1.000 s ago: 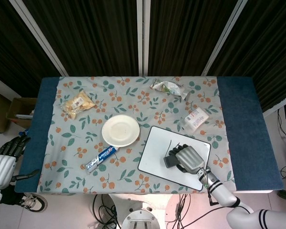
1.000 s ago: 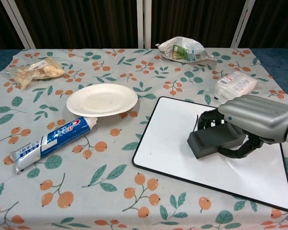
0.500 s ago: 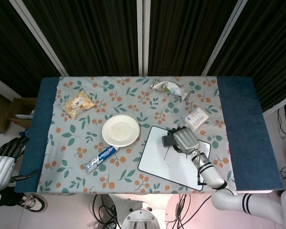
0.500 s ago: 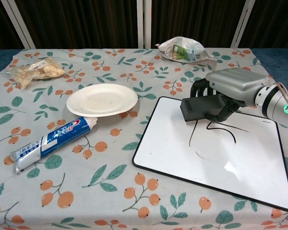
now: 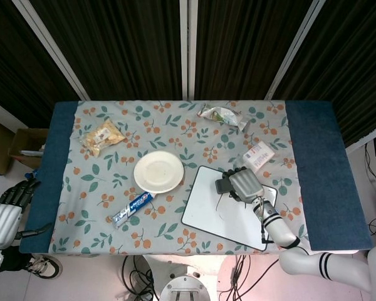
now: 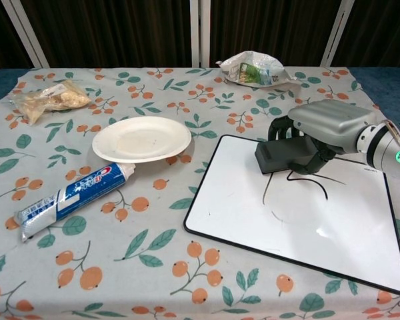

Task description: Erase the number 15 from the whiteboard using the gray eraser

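The whiteboard [image 6: 320,233] [image 5: 207,213] lies at the front right of the table, with black strokes [image 6: 300,180] of the number left near its far edge. My right hand [image 6: 330,127] [image 5: 244,185] grips the gray eraser [image 6: 283,155] [image 5: 222,185] and holds it flat at the board's far part, just above the remaining strokes. The eraser's right side is hidden under the fingers. My left hand [image 5: 12,195] hangs off the table's left edge, fingers apart, holding nothing.
A white plate [image 6: 141,139] sits left of the board, with a toothpaste tube [image 6: 73,198] in front of it. A snack bag [image 6: 50,99] lies far left, a crumpled packet [image 6: 257,69] at the back, and a white pack [image 6: 327,117] behind my right hand.
My right hand carried the eraser from the board's middle up to its far edge, uncovering black strokes. Over the last half second it shifted slightly right and toward the strokes.
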Action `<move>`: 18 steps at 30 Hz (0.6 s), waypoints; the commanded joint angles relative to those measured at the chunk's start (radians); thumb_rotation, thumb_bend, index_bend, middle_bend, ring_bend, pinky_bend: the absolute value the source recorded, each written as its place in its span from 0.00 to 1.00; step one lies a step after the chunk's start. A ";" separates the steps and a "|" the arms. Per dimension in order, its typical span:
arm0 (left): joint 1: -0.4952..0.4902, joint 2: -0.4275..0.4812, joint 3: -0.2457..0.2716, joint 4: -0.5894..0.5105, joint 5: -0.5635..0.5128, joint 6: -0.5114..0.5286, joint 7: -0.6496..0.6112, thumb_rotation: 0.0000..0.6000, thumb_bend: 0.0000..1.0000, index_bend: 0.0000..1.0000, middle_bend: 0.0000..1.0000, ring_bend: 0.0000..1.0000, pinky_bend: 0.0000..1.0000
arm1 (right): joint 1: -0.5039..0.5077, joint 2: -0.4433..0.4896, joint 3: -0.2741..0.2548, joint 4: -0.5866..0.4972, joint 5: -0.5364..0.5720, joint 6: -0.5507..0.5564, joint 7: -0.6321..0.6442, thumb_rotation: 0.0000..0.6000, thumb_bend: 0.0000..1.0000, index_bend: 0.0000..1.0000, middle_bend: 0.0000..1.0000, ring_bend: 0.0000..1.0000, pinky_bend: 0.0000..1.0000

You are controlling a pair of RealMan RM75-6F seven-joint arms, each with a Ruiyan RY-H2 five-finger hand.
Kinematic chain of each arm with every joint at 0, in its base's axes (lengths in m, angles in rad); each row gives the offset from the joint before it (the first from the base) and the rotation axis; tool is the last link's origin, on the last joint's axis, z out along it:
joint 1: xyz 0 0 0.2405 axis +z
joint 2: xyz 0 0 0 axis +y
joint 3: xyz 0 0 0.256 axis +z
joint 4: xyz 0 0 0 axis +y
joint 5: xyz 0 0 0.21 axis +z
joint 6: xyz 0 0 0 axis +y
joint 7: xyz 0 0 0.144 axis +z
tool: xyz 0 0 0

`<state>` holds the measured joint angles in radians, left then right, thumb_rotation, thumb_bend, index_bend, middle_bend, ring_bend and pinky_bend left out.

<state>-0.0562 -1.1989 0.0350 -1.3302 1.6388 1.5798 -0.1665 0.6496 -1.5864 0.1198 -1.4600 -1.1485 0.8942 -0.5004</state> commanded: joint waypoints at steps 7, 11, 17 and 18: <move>0.001 0.000 0.000 -0.002 0.002 0.003 0.002 0.70 0.07 0.10 0.09 0.08 0.18 | -0.026 0.053 -0.080 -0.100 -0.062 0.008 0.028 1.00 0.39 0.67 0.57 0.51 0.64; 0.003 0.001 0.000 -0.004 0.003 0.006 0.003 0.70 0.07 0.10 0.09 0.08 0.18 | -0.034 0.074 -0.117 -0.149 -0.111 0.012 0.037 1.00 0.40 0.68 0.57 0.51 0.64; 0.005 0.001 0.001 -0.003 0.001 0.008 0.002 0.70 0.07 0.10 0.09 0.08 0.18 | -0.038 0.111 -0.172 -0.229 -0.163 0.001 0.019 1.00 0.39 0.68 0.57 0.51 0.64; 0.005 0.001 0.000 -0.002 0.001 0.008 0.001 0.70 0.07 0.10 0.09 0.08 0.18 | -0.038 0.117 -0.178 -0.241 -0.171 0.003 0.013 1.00 0.40 0.68 0.57 0.51 0.64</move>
<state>-0.0509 -1.1980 0.0356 -1.3324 1.6396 1.5876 -0.1653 0.6129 -1.4794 -0.0480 -1.6881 -1.3090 0.8984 -0.4798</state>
